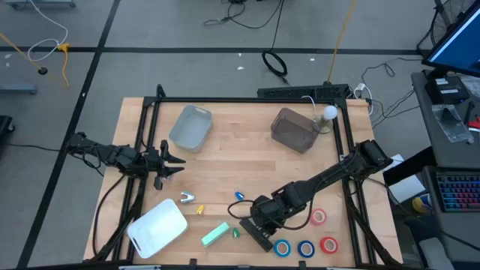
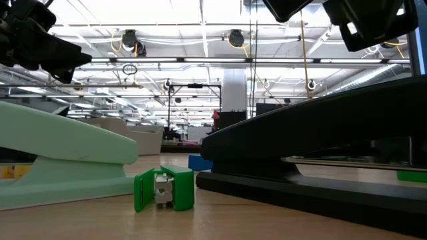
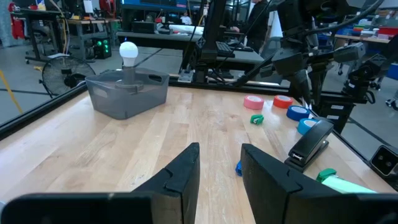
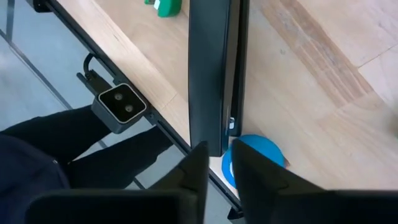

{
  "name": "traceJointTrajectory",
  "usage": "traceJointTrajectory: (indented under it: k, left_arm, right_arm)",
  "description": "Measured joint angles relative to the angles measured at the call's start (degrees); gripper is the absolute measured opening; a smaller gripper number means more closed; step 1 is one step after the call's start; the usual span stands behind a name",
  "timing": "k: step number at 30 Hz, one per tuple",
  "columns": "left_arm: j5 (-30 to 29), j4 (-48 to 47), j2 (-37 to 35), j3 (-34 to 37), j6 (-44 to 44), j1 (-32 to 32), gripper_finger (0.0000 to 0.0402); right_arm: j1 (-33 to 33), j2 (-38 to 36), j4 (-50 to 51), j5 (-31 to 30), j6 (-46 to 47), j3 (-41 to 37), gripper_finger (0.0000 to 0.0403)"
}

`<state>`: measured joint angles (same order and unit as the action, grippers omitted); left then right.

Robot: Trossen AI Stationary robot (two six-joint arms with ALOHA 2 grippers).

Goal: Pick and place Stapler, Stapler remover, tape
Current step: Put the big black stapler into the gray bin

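Low view green stapler remover (image 2: 164,189), high view tape rolls (image 1: 305,248), bins (image 1: 190,127)

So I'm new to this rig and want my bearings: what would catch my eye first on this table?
Probably the right claw low over the black stapler near the table's front edge, with four tape rolls, two red and two blue, clustered just to its right. To its left lie a mint-green stapler and a white bin, while the left claw waits by the left edge.
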<state>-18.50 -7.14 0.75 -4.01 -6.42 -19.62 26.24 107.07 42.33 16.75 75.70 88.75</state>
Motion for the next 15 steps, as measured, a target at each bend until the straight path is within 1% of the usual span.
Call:
traceJointTrajectory:
  k: [8,11,15]
  left_arm:
    - [0.00,0.02,0.00,0.00,0.13,0.00,0.0118]
    - [0.00,0.00,0.00,0.00,0.13,0.00,0.0118]
    - [0.00,0.00,0.00,0.00,0.15,0.00,0.0118]
  right_arm:
    - [0.09,0.00,-0.48,-0.07,-0.52,-0.04,0.0166]
    - [0.09,0.00,-0.52,-0.07,-0.85,-0.04,0.0189]
    - [0.09,0.00,-1.77,-0.11,-1.38,-0.07,0.0205]
